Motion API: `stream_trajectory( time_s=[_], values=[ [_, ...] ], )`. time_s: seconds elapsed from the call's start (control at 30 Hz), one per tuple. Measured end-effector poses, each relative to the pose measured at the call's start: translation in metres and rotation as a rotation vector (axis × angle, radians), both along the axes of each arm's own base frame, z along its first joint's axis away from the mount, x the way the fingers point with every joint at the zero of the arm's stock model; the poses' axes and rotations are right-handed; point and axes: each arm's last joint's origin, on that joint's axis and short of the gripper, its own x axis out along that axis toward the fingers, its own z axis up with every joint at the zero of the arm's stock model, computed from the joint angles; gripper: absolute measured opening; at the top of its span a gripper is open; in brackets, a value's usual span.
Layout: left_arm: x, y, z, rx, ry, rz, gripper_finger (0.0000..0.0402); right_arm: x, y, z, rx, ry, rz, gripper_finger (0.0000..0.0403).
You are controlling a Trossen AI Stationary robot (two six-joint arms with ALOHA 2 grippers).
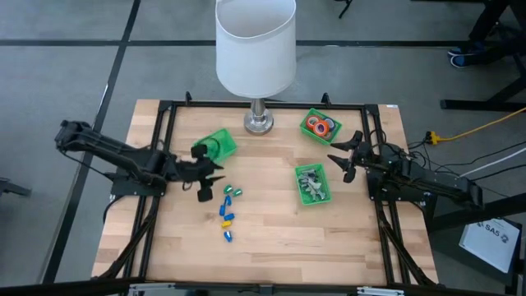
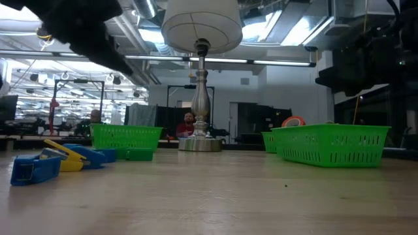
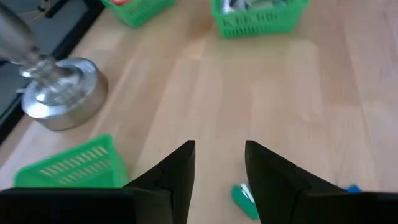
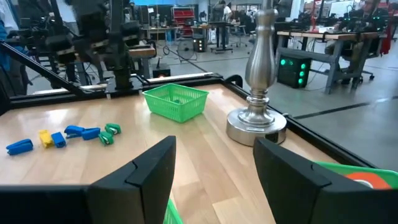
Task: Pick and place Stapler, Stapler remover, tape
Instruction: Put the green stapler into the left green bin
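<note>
Several small blue, yellow and green staplers lie loose on the wood, also in the low view and the right wrist view. My left gripper is open just left of them; a green stapler shows by its fingertips. The tape rolls, red and orange, lie in the far right green bin. Silvery-grey stapler removers fill the near right bin. My right gripper is open, level with the gap between those two bins and just right of them.
A third green bin stands far-left of the staplers. A lamp with a white shade and metal base stands at the far edge. A black frame rims the table. Bare wood lies near the front.
</note>
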Motion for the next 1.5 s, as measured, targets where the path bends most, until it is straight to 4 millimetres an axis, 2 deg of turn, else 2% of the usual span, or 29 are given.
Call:
stream_trajectory(
  time_s=[0.23, 0.5, 0.8, 1.1, 1.5],
  values=[
    [0.008, -0.025, -0.021, 0.076, 0.100, -0.060, 0.0132, 0.000, 0.000, 0.000, 0.000, 0.000, -0.002, 0.0220],
    [0.024, -0.035, -0.042, 0.060, 0.141, -0.070, 0.0165, 0.000, 0.000, 0.000, 0.000, 0.000, -0.002, 0.0220],
    [0.036, -0.026, -0.056, -0.051, 0.198, -0.068, 0.0204, 0.000, 0.000, 0.000, -0.001, -0.001, -0.002, 0.0220],
    [0.045, -0.008, -0.079, -0.172, 0.287, 0.099, 0.0206, 0.000, 0.000, 0.000, 0.000, -0.001, -0.002, 0.0220],
    [0.051, -0.002, -0.100, -0.199, 0.369, 0.134, 0.0206, 0.000, 0.000, 0.000, 0.000, -0.001, -0.001, 0.0220]
  ],
)
